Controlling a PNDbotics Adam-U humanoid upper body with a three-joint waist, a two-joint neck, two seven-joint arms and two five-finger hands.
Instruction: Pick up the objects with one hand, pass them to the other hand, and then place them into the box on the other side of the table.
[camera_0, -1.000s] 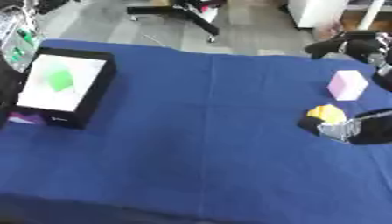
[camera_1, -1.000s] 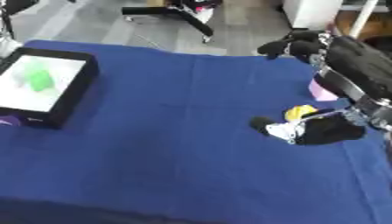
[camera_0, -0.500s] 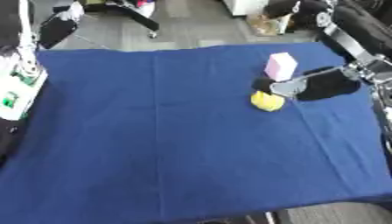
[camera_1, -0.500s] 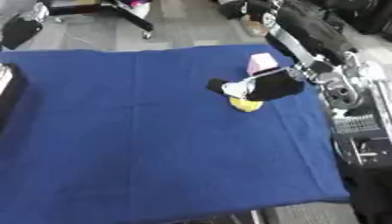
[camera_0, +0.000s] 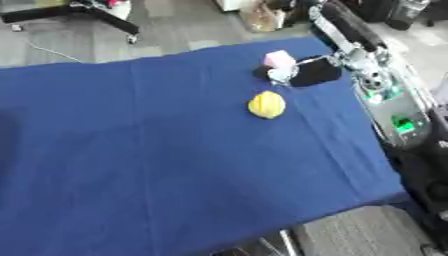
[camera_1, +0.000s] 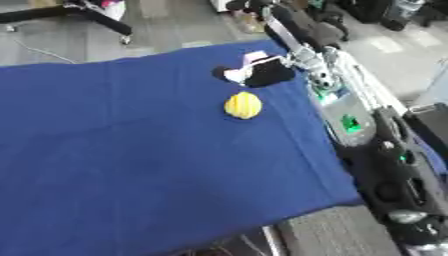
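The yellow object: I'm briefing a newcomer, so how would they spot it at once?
Find the blue table and go to its far right part. The yellow object lies there alone, just nearer than the right hand at the pink block; it is round and ridged, not boxy.

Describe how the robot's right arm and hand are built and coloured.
The right arm comes in from the lower right as a long black limb, with a silver-grey jointed section near the wrist. Just behind the wrist small green marks show on a pale grey housing. The right hand is black, with whitish parts at its fingers.
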